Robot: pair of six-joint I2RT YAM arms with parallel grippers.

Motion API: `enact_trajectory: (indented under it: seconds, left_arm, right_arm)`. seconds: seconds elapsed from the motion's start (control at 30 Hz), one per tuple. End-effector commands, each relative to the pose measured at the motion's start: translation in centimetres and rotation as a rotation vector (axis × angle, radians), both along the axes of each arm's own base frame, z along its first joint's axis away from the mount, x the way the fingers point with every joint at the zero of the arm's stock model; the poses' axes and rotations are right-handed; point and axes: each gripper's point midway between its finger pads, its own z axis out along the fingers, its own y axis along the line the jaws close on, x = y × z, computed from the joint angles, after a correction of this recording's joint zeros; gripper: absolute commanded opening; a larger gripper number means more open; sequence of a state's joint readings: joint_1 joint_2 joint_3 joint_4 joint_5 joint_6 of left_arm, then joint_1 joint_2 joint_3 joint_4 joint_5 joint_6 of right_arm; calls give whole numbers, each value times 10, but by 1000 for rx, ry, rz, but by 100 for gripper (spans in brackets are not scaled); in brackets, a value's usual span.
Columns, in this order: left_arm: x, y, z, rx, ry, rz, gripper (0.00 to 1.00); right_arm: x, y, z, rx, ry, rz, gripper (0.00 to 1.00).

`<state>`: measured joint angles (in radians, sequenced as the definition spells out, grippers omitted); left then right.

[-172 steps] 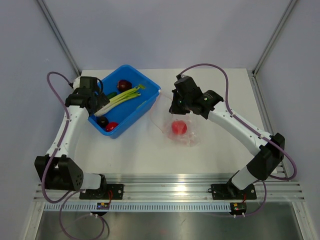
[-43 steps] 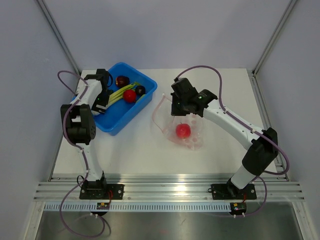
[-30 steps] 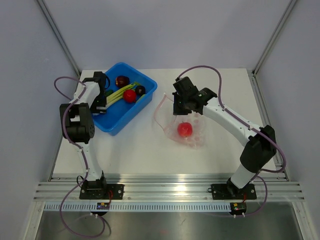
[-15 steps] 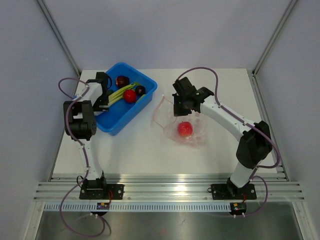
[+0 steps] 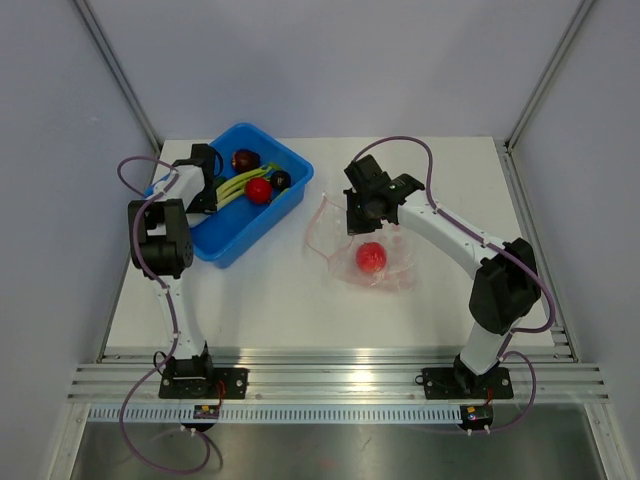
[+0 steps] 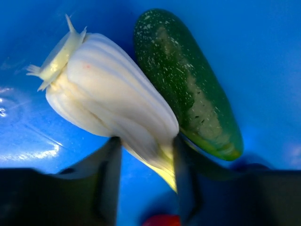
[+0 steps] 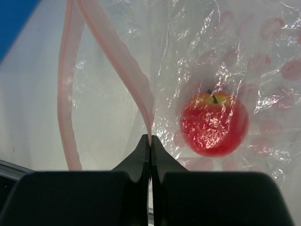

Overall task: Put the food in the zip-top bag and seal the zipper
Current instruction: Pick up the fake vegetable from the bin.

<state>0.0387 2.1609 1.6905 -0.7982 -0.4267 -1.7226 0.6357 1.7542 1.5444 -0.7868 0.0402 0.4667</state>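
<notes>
Looking down from the top, the blue bin [image 5: 232,243] sits on the far left of the table [image 5: 280,310]. In it lie a red fruit [image 5: 259,190], two dark round fruits and a toy spring onion [image 5: 236,186]. The left gripper [image 5: 207,190] is down at the bin's left end. Well to the right lies the zip-top bag [image 5: 395,275] with one red apple [image 5: 371,257] inside. The right gripper [image 5: 365,214] is at the bag's far edge.

From the left wrist, the onion's fat white bulb pokes out past the fingers [image 6: 109,179]. The jaws are about half open, one on each side of the thin neck, and both seem to touch it. A toy cucumber [image 6: 188,99] lies just beside it. The onion looks light, hard and smooth, so it could slip. The neck under the bulb is a good place to hold.

From the right wrist, the jaws are shut tight, pinching the pink zipper [image 7: 117,56]. The bag is thin, floppy and crinkly. The strip is its firmest part, so holding there should keep the mouth open. The round apple may roll if the bag tips.
</notes>
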Motion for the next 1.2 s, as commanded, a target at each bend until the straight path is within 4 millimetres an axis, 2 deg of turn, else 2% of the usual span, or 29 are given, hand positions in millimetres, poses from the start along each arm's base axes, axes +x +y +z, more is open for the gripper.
enact_trajectory:
  seconds: [0.0, 0.03, 0.07, 0.17, 0.27, 0.5, 0.57, 0.63, 0.77, 0.8, 0.87, 0.93, 1.0, 1.03, 1.07, 1.1, 1.13, 1.17]
  left_arm:
    - [-1, 10, -21, 12, 46, -4, 32]
    - [0, 10, -18, 13, 43, -6, 22]
    - [-2, 10, -16, 13, 49, -7, 18]
    - [-7, 10, -7, 17, 35, 0, 7]
    - [-12, 13, 10, 36, 10, 10, 0]
    - [-12, 23, 75, 191, -62, 1, 0]
    - [-17, 25, 85, 227, -25, -18, 0]
    - [-16, 28, 99, 269, -31, -16, 0]
    - [-17, 35, 114, 329, -48, -38, 0]
    - [-15, 27, 121, 344, -64, -63, 0]
    - [-13, 26, 130, 369, -79, -80, 0]
    - [-12, 25, 149, 404, -114, -94, 0]
    - [-2, 21, 162, 448, -163, -154, 0]
    - [3, 20, 171, 466, -202, -179, 0]
    - [12, 18, 198, 505, -291, -208, 0]
    - [11, 15, 199, 528, -299, -226, 0]
    - [12, 13, 209, 550, -328, -241, 0]
    - [19, 8, 231, 587, -390, -286, 0]
  right_arm:
    - [7, 3, 14, 24, -24, 1, 1]
    - [7, 3, 14, 27, -23, -1, 1]
    - [7, 4, 14, 29, -24, 0, 1]
    - [7, 4, 16, 33, -23, 0, 1]
    - [6, 3, 18, 37, -24, -2, 1]
    - [3, 3, 22, 48, -29, -2, 1]
    - [3, 3, 23, 51, -31, -3, 1]
    - [2, 2, 23, 55, -30, -4, 1]
    - [1, 3, 23, 59, -31, -1, 0]
    - [1, 3, 24, 64, -31, -1, 0]
    - [1, 4, 25, 67, -31, 0, 0]
    - [0, 3, 26, 70, -33, 0, 0]
    - [-1, 3, 28, 73, -36, 0, 0]
    - [-1, 3, 28, 74, -35, -3, 0]
    - [-1, 3, 29, 74, -37, -2, 0]
    - [-2, 2, 30, 74, -41, -5, 1]
    - [-2, 1, 30, 74, -41, -9, 0]
    - [-2, 1, 32, 76, -45, -8, 1]
